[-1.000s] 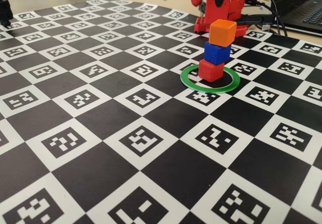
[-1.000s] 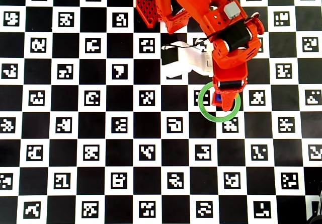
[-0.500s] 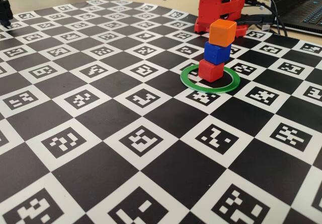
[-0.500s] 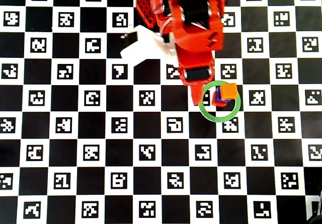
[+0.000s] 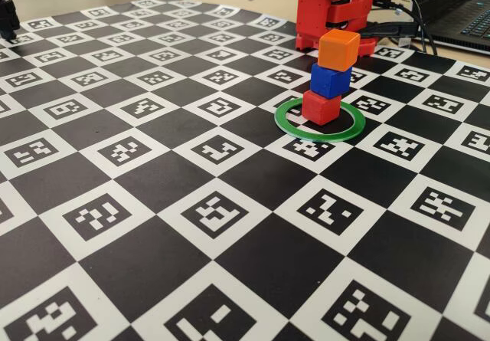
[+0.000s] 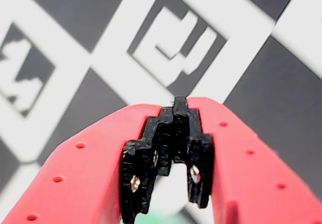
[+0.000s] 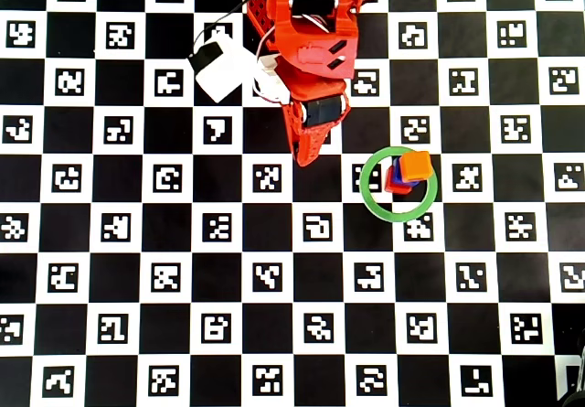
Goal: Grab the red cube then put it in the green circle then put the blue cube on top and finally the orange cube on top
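Pincer [image 7: 308, 158] swung clear, closed, glossy rounded orange cube [image 5: 338, 49] topping stack

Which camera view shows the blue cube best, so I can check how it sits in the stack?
The fixed view: the blue cube shows whole from the side, resting on the red cube under the orange cube. In the overhead view only a sliver of it shows. The wrist view does not show it.
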